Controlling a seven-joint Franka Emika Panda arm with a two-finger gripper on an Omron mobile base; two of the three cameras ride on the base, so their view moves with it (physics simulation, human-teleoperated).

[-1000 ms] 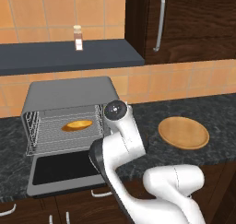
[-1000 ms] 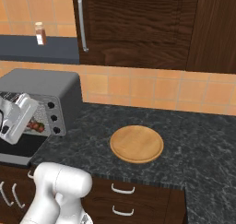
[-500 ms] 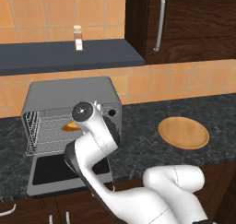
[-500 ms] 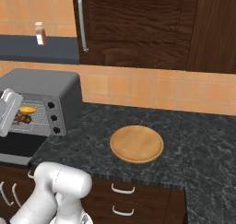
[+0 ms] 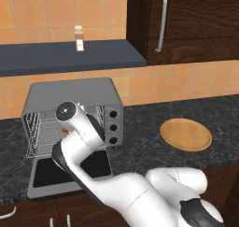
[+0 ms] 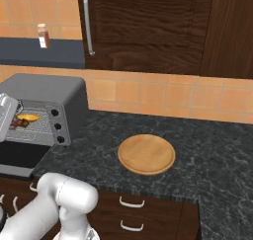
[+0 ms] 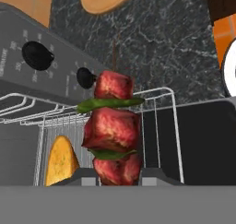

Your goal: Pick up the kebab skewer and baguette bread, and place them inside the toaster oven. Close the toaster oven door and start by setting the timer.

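The kebab skewer (image 7: 113, 131), red meat chunks with green slices on a thin stick, is clamped at its lower end in my gripper (image 7: 117, 174), which is shut on it. It is held over the wire rack (image 7: 156, 121) at the mouth of the grey toaster oven (image 5: 72, 97), just beside the golden baguette bread (image 7: 60, 161) lying on that rack. From the right, the kebab skewer (image 6: 21, 122) and the baguette bread (image 6: 28, 117) sit close together inside the toaster oven (image 6: 47, 93). The toaster oven door (image 5: 70, 174) hangs down open. My arm hides most of the oven opening in the left base view.
Three black knobs (image 5: 112, 126) run down the oven's right panel. A round wooden board (image 6: 146, 153) lies on the dark stone counter to the oven's right. A small spice jar (image 5: 79, 38) stands on the shelf above. Drawers are below the counter edge.
My arm has swung left in front of the oven, carrying the kebab skewer into the opening next to the baguette. The grip has stayed the same.
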